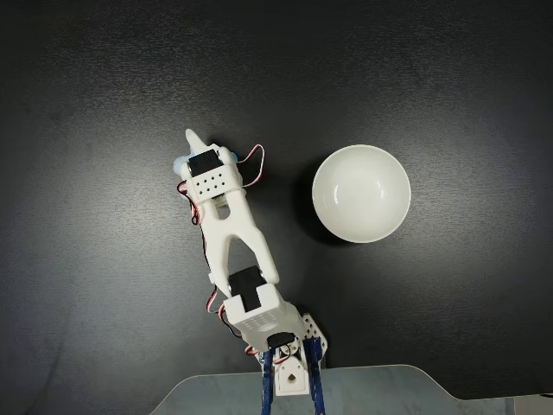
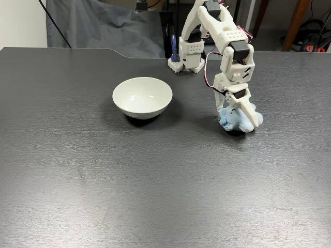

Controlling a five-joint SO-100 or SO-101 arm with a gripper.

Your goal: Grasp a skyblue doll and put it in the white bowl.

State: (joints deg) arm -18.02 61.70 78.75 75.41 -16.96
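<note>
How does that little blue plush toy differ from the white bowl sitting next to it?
The skyblue doll is soft, lumpy and pale blue; the white bowl is smooth, glossy, round and plain white. The doll is clearly smaller than the bowl. The doll sits under the gripper, whose fingers reach down around it, while the bowl stands free and empty, apart from the arm. Both rest on the same dark table.

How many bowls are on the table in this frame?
1. The white bowl sits empty on the dark table, apart from the gripper, which is down at the skyblue doll. Nothing visible could hide another bowl.
</note>
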